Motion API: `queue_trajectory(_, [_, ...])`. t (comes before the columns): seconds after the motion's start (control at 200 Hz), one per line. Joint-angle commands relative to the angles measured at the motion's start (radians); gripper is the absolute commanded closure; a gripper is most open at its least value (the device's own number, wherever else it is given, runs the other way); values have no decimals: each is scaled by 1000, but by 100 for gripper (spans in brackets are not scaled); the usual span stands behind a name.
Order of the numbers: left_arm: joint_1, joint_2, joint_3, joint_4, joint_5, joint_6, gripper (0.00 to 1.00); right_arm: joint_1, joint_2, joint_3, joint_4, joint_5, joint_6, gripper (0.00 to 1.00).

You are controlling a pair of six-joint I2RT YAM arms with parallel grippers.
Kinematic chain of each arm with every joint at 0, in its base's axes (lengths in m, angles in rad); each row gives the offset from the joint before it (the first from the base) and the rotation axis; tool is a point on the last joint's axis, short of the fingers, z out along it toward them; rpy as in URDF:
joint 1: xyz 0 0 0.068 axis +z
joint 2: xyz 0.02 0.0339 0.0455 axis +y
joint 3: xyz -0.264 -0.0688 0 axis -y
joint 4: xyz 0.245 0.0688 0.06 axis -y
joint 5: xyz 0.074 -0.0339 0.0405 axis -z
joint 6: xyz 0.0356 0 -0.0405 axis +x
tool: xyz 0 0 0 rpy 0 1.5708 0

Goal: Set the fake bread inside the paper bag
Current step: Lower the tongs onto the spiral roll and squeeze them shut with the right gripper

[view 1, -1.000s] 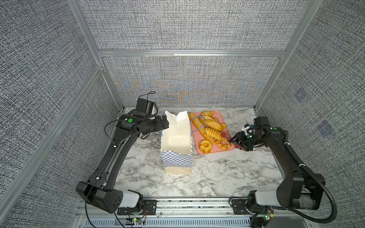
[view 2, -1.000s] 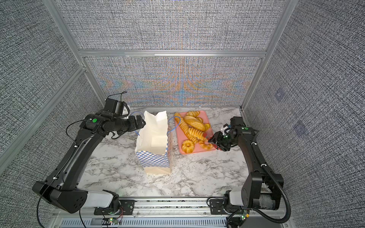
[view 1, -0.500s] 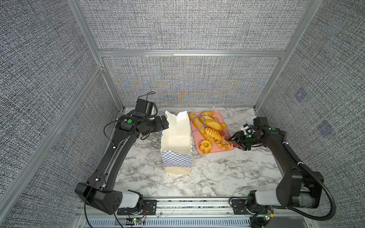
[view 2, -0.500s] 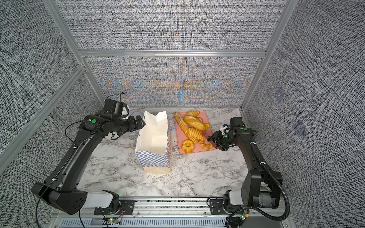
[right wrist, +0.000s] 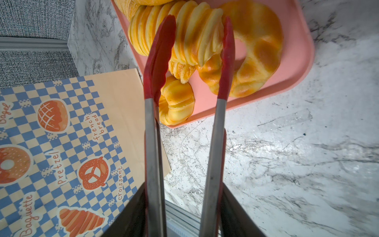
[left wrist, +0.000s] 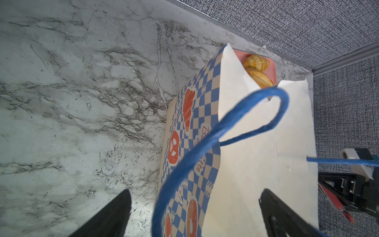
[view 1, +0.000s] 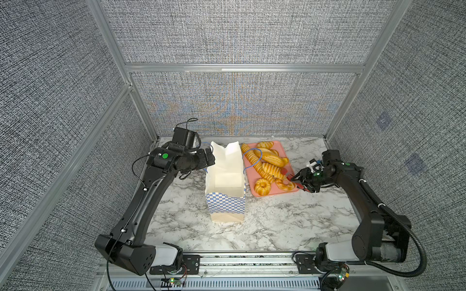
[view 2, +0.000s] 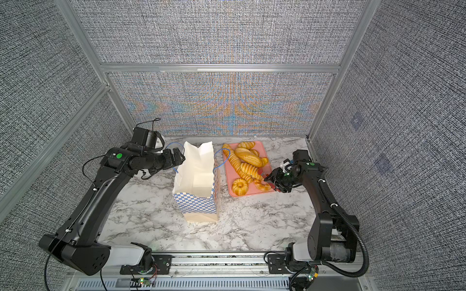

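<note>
Small update: over the last second the right gripper has crept in toward the pink tray, and its squeeze on the red tongs has tightened a touch. It's clamped on the tongs' metal arms, and the red tips now sit either side of the ridged toy loaf at the end of the tray nearest that arm. I can't tell if the tips are actually biting yet.

All the fake bread is on the tray, just beside the paper bag, which stands upright and open with nothing visible inside.

The left gripper hasn't budged. Its jaws are spread wide at the bag's rim, with one wall and a blue cord handle between them, pinching nothing.

So I'd say the first pick is about to happen: squeeze a bit more, lift, swing over the bag.
</note>
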Motion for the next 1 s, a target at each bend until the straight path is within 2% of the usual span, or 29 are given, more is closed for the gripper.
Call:
queue_trajectory(0.0, [1, -3, -2, 3, -6, 1, 2, 1, 5, 3, -7, -10, -17, 47])
queue_trajectory(0.26, [0, -7, -7, 4, -9, -4, 2, -2, 10, 10, -4, -8, -17, 52])
queue_trajectory(0.585, [1, -6, -3, 3, -12, -9, 2, -8, -3, 18, 0, -21, -8, 71])
queue_trajectory(0.995, [1, -1, 8, 19, -15, -18, 2, -28, -70, 72, -73, -37, -22, 82])
